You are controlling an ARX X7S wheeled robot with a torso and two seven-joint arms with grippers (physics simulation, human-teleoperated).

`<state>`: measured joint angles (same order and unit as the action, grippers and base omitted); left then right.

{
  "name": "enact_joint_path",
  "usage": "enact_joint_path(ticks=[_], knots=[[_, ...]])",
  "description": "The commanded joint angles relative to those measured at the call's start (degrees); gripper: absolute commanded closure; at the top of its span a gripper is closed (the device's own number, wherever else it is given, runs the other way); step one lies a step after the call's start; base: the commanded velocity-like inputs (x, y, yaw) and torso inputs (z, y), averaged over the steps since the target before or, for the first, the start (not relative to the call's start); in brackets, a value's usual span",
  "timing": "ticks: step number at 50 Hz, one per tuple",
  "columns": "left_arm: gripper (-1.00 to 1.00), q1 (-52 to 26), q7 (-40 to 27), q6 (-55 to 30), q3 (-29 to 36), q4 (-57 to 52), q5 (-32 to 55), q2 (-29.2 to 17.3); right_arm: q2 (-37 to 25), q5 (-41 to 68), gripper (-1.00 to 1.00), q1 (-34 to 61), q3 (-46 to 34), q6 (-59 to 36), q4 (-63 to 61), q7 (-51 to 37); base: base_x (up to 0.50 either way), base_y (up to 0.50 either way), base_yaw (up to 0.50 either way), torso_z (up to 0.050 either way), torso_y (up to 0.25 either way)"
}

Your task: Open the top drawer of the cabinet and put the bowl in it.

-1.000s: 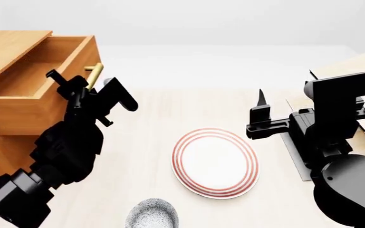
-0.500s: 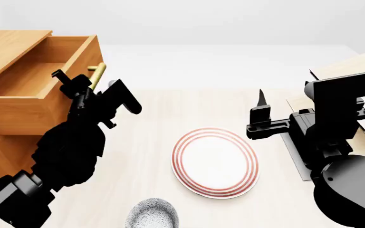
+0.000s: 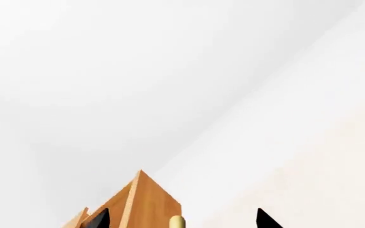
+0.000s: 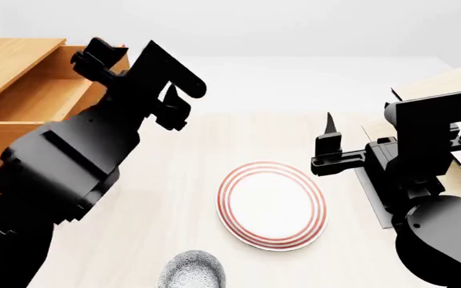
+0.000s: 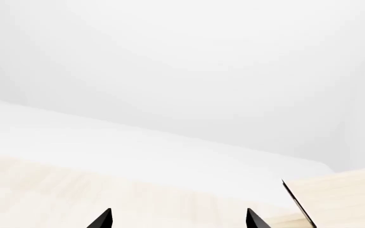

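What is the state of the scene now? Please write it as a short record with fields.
top drawer: pulled open, nothing visible inside
bowl: on the table, near edge, in front of the plate
plate: flat on the table, centre
left claw: open, raised beside the drawer, holding nothing
right claw: open, over the table, holding nothing
bowl in drawer: not yet

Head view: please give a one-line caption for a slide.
Left gripper raised beside open top drawer; bowl waits near plate.
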<state>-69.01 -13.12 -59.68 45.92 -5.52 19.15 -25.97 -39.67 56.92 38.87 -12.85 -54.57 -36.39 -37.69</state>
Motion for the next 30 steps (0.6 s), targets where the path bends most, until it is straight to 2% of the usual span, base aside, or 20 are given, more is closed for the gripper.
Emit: enact_joint_path(ticks=[1,10,15,18,30], knots=[[-1.0,-5.52,-0.41,-6.76,-12.24,-6.27,9.03,2.46,-0.16,0.1,-1.0,-0.28,0.06,0.31,-0.05,-0.05,0.0,0.0,0.0,0.0,0.0],[-1.0,-10.44,-2.87,-10.23,-25.22,6.12,12.76,7.19,-0.29,0.09,-1.0,-0.36,0.03,0.54,0.01,0.04,0.0,0.0,0.0,0.0,0.0],[-1.0,-12.39,-3.67,-9.88,-29.11,14.43,12.81,8.57,-0.17,-0.02,-1.0,-0.29,-0.21,0.59,0.13,0.05,0.0,0.0,0.0,0.0,0.0],[-1.0,-13.48,-3.56,-9.1,-30.19,19.43,12.47,9.06,-0.16,-0.1,-1.0,-0.22,-0.37,0.59,0.22,0.08,0.0,0.0,0.0,0.0,0.0],[-1.0,-17.46,0.48,-3.14,-27.32,35.63,9.25,9.54,0.36,-0.42,-1.0,0.8,-1.44,0.24,0.83,0.17,0.0,0.0,0.0,0.0,0.0]])
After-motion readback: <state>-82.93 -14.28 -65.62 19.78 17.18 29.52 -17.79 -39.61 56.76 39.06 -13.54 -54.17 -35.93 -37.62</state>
